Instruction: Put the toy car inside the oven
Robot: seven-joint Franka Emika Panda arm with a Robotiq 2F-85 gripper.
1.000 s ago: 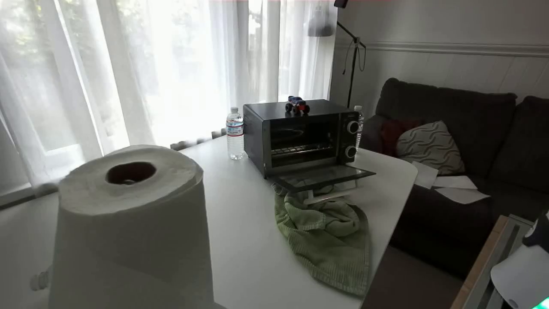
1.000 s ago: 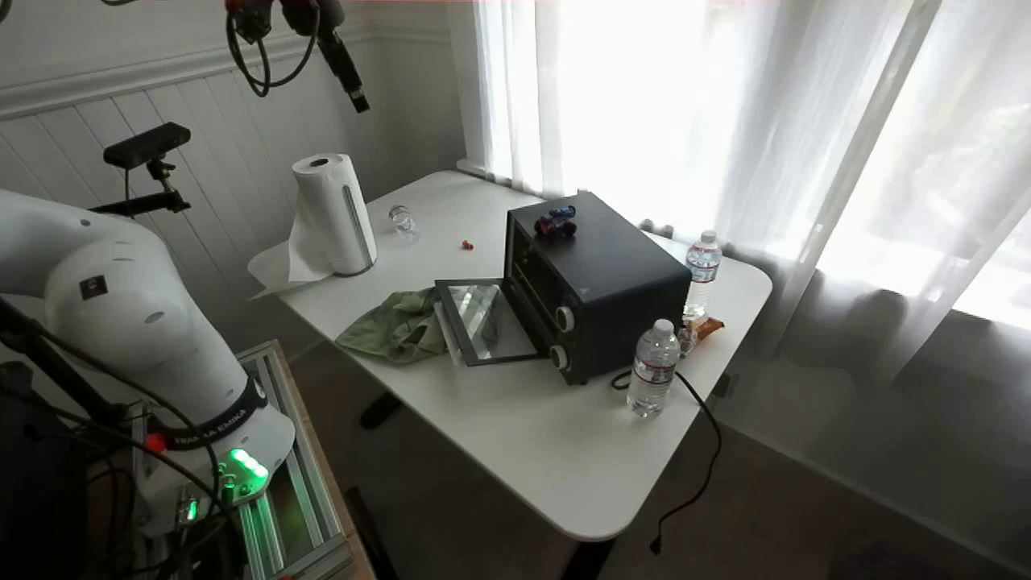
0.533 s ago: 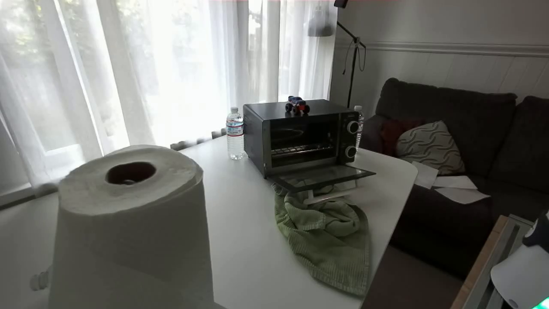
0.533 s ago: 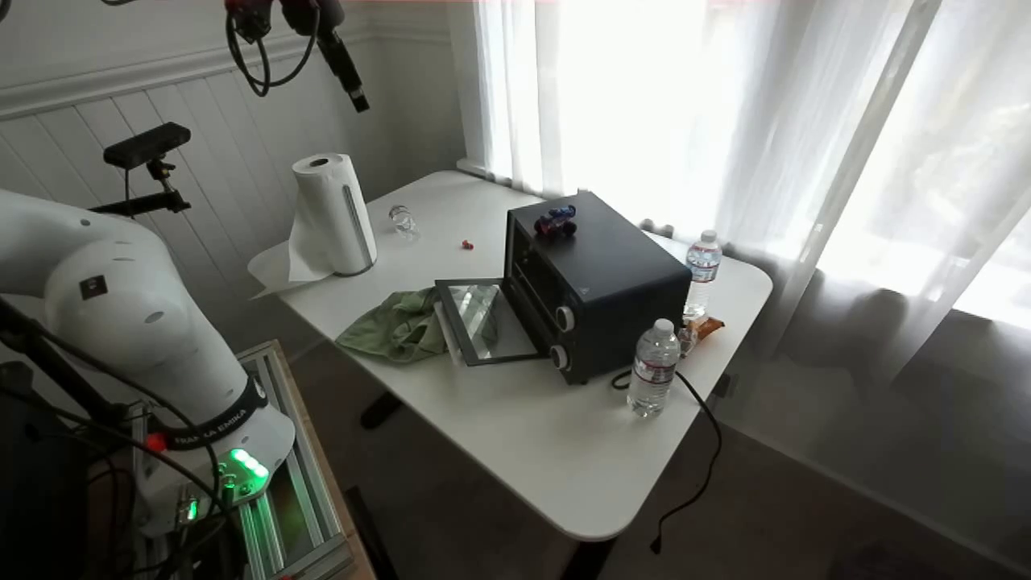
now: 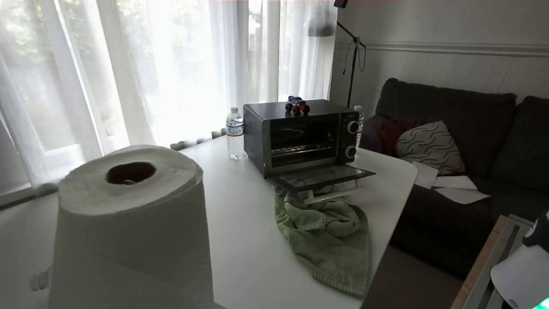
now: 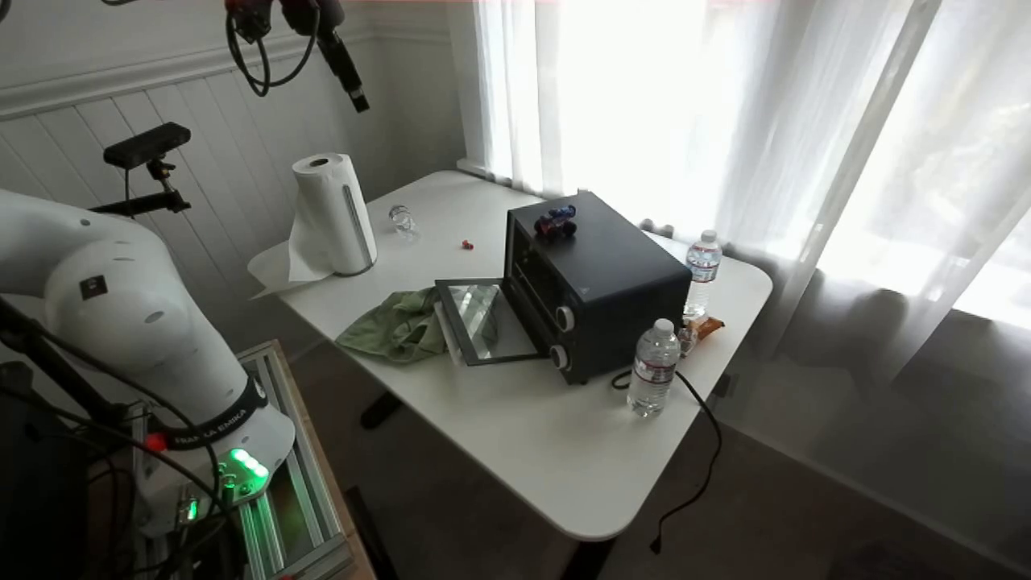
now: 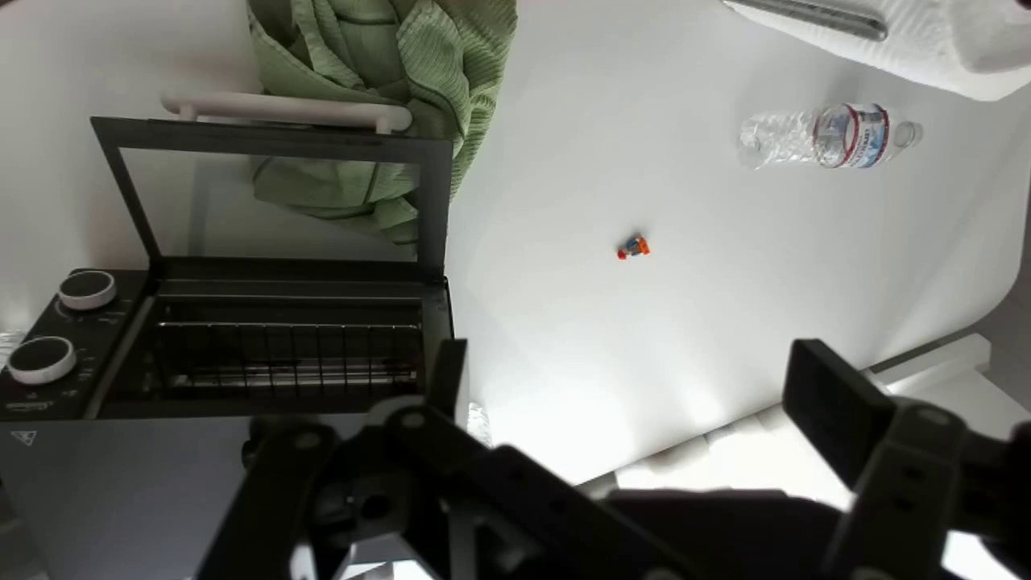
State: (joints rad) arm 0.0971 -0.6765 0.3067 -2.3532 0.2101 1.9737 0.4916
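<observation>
Dark toy car (image 6: 556, 222) sits on oven (image 6: 620, 259), off to the side of hand (image 7: 631, 374).

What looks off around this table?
Water bottle lying on its side, looks crumpled. Green towel bunched partly under the open glass door of the toaster oven. Black power cord dangles off the table, plug hanging free.

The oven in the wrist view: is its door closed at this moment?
No, the door is folded down, leaving the rack inside uncovered.
</observation>
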